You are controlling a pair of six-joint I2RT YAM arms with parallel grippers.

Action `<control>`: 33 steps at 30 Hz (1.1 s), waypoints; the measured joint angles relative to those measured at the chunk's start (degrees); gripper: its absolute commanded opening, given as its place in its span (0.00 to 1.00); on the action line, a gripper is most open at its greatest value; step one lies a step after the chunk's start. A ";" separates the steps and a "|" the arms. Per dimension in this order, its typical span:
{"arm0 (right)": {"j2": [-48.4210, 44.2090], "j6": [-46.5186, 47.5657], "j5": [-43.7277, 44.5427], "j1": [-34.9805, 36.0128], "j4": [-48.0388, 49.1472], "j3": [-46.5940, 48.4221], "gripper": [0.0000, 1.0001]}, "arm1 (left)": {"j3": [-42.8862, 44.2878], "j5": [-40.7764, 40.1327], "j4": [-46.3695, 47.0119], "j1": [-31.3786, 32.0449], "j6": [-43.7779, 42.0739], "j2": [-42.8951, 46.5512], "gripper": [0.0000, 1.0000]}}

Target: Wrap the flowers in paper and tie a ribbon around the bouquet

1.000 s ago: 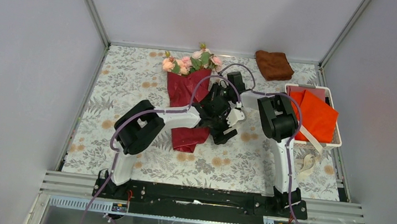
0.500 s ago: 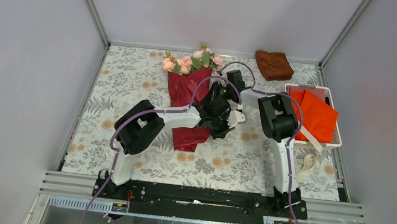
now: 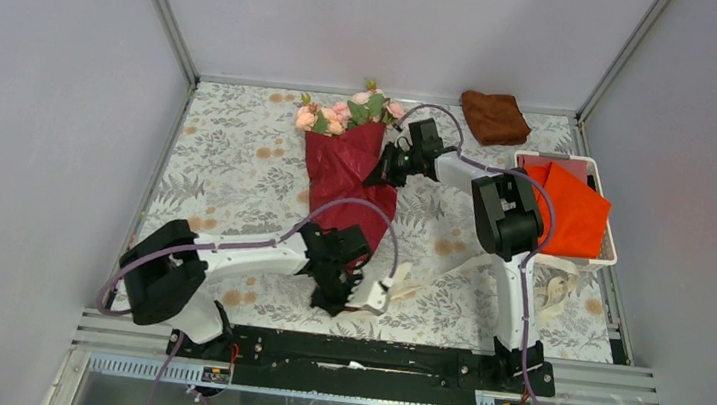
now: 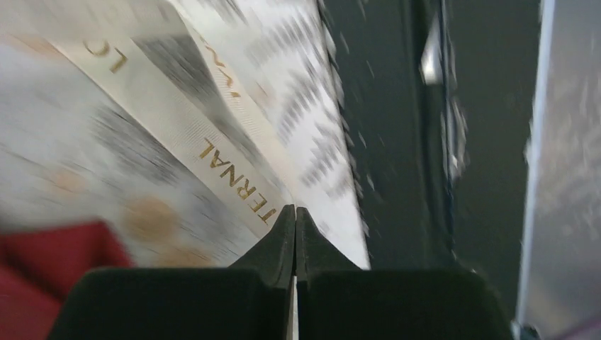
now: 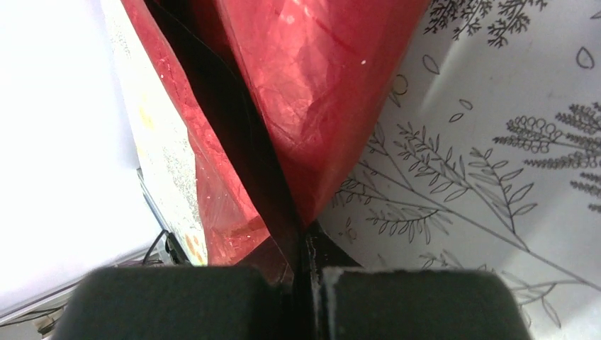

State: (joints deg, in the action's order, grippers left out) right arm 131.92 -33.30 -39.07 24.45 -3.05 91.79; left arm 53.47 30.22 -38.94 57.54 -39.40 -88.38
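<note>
top external: bouquet (image 3: 349,161), pink flowers (image 3: 342,112), crinkled dark red paper (image 3: 351,187)

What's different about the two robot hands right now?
The left gripper pinches the cream ribbon, while the right gripper pinches the red paper. The left gripper sits by the front edge of the table, while the right gripper reaches far back near the flowers. Both are shut tight on something thin.
</note>
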 measured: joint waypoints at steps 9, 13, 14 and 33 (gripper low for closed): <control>-3.82 2.21 1.60 0.09 -7.89 1.05 0.00 | -16.06 -4.76 -13.14 -14.95 -8.87 13.88 0.00; -5.18 2.95 2.01 0.09 -10.08 1.18 0.00 | -16.17 -7.52 -13.66 -26.51 -13.49 14.82 0.00; -5.42 3.10 2.01 0.09 -10.47 1.25 0.00 | -16.17 -8.44 -13.62 -29.00 -14.60 14.69 0.00; -13.16 5.51 1.14 0.07 -15.65 -0.26 0.00 | 1.64 -10.49 -16.87 -53.64 -6.16 -10.38 0.00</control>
State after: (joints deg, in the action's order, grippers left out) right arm 118.76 -27.79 -37.93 24.51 -18.70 91.53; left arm 55.11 19.73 -55.81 3.90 -45.56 -98.76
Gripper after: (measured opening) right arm 0.011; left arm 0.007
